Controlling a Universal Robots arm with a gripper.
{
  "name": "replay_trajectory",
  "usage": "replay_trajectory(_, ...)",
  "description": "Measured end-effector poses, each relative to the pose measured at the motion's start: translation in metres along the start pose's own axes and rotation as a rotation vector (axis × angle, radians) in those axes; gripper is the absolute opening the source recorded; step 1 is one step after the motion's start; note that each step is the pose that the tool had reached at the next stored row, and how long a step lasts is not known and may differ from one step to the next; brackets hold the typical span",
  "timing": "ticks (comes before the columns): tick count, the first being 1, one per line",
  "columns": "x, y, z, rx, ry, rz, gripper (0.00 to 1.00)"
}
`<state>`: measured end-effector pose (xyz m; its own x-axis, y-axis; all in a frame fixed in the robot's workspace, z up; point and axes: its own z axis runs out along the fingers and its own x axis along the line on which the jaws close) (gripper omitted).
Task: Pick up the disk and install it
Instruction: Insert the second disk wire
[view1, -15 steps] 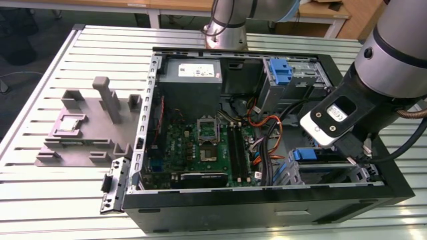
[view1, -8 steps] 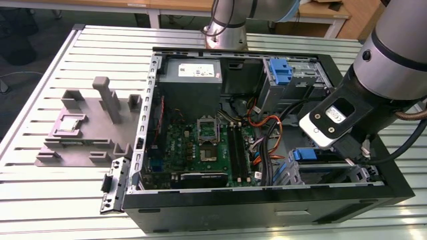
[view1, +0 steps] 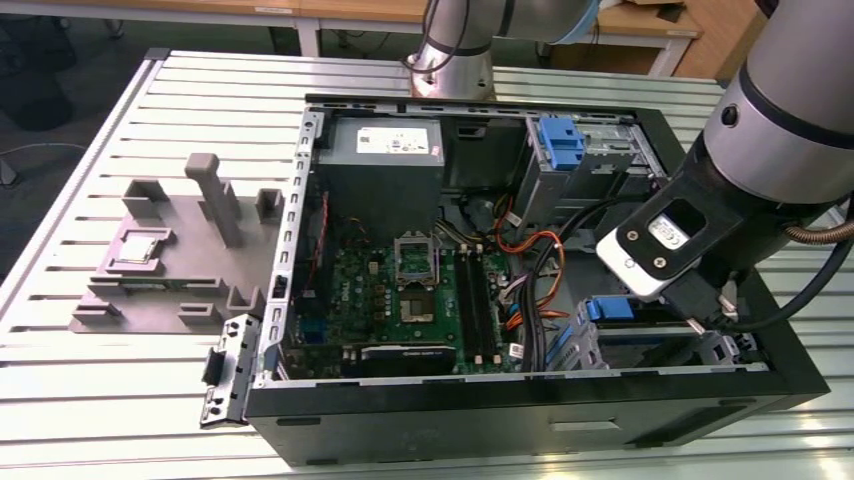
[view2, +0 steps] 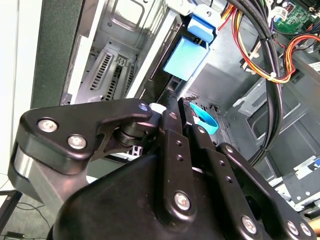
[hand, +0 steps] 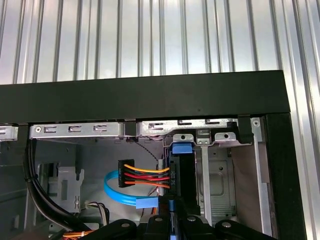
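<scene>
Black gripper (view2: 175, 107) fingers are clenching the disk (view2: 184, 57) edgewise over the drive bay (hand: 220, 175), risking snagging the coloured cables (hand: 145, 177) just beside it.

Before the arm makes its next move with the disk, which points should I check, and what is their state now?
1. Disk stands on edge inside the bay: ok.
2. Disk fully seated: cannot tell.
3. Gripper is at the disk's near edge: ok.
4. Wires clear of the disk: cannot tell; they run close beside it.
5. Case is open on its side: ok.
</scene>
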<state>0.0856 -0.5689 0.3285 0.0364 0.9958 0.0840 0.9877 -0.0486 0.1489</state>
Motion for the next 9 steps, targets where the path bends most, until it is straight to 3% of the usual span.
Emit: replay_trajectory(9,-0.0001,-0.0001,0.001,-0.0002,0.0015,0.0,0.17)
